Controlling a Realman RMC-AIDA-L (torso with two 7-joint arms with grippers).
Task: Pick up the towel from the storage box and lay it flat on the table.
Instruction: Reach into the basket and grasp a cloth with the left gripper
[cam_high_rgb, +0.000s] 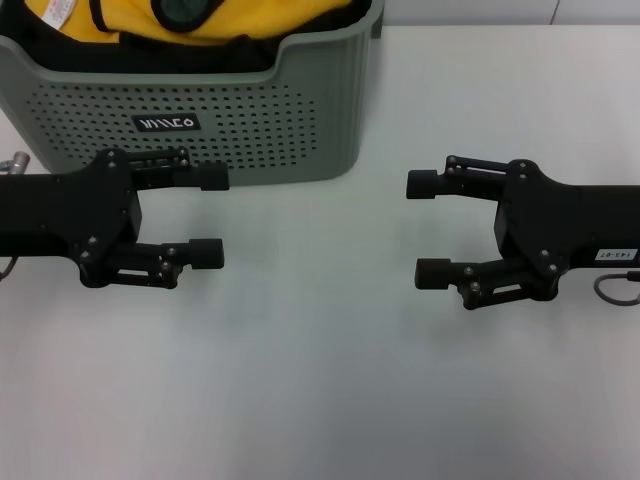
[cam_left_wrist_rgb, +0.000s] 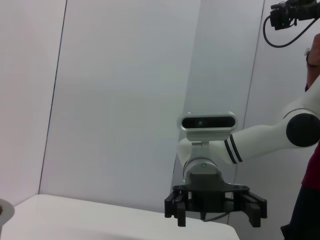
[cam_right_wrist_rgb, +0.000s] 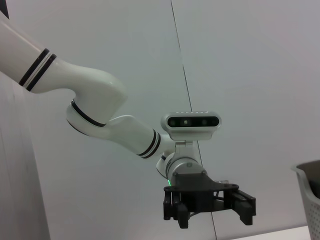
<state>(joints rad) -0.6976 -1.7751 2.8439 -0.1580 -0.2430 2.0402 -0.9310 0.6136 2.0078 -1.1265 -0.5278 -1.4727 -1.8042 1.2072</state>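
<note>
Towel (cam_high_rgb: 250, 18) is lying bunched inside storage box (cam_high_rgb: 250, 110) at 11 o'clock on worktop (cam_high_rgb: 320, 380). Left end effector (cam_high_rgb: 215, 215) at 9 and right end effector (cam_high_rgb: 425, 228) at 3 are hovering, fingers apart, empty.

towel (cam_high_rgb: 230, 20) bunched in storage box (cam_high_rgb: 250, 110); left end effector (cam_high_rgb: 208, 215) and right end effector (cam_high_rgb: 432, 228) open above table (cam_high_rgb: 320, 380)

The storage box (cam_high_rgb: 200, 110) blocks the table's (cam_high_rgb: 320, 400) far left corner; bare tabletop lies open between both grippers and toward the near edge.
</note>
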